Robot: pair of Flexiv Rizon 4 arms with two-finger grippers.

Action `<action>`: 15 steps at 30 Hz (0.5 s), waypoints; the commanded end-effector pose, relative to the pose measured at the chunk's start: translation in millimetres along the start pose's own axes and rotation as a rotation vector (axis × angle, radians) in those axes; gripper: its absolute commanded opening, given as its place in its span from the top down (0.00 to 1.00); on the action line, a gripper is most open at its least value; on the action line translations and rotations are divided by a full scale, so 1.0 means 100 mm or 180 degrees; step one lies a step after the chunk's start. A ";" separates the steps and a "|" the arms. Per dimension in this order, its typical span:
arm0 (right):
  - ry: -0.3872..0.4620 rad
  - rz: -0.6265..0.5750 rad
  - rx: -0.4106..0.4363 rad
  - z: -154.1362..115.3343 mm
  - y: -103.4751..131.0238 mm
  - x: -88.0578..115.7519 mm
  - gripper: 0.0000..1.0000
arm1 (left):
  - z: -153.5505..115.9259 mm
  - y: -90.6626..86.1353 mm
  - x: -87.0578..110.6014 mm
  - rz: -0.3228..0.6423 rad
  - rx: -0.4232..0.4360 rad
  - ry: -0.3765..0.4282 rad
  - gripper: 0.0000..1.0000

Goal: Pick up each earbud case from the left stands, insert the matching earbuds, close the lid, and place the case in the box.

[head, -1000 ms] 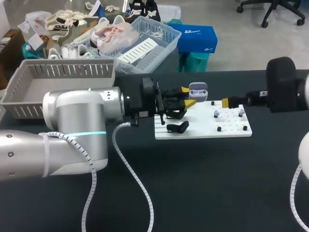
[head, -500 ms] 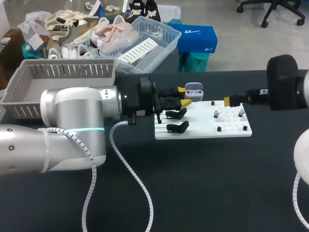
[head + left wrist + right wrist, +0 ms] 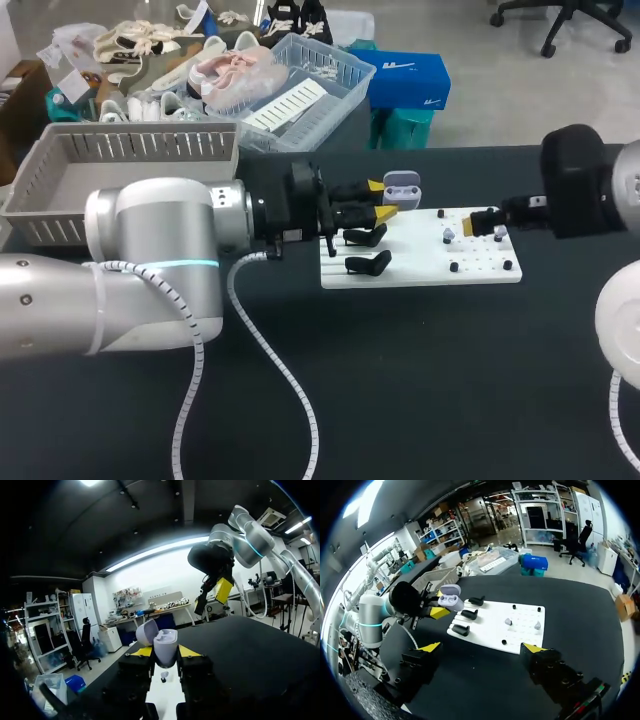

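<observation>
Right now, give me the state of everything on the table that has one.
earbud case: lid open, held off the stands.
left gripper: shut on the earbud case.
right gripper: open, holding nothing.
stands: three, all bare.
earbuds: two, sitting on the white board, not in the case.
box: no case in the part that shows.

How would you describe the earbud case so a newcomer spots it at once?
Find the white board on the dark table. At its far left corner, my left end effector grips the earbud case. Unlike the black stands beside it, it is pale lilac, with its lid open.
</observation>
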State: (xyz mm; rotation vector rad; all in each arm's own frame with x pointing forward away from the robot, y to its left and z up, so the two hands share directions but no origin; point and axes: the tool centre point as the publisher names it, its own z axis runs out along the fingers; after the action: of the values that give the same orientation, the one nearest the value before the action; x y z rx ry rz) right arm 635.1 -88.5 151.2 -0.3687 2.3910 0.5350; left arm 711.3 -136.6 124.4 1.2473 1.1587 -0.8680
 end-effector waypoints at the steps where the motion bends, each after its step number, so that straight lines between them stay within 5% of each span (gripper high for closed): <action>1: 0.0024 -0.0134 0.0349 0.05 -0.10 -0.01 0.00 | 0.00 -0.02 0.00 0.0006 -0.0025 -0.0004 1.00; 15: 0.0489 -0.0453 0.0505 0.31 -0.78 0.09 0.00 | 0.00 -0.02 0.00 0.0006 -0.0025 -0.0004 1.00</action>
State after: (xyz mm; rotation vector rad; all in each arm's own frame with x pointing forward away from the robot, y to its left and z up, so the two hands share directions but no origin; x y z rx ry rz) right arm 664.4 -142.4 107.7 -0.5156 2.4968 0.2844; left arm 710.6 -136.2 124.7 1.2475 1.1597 -0.8674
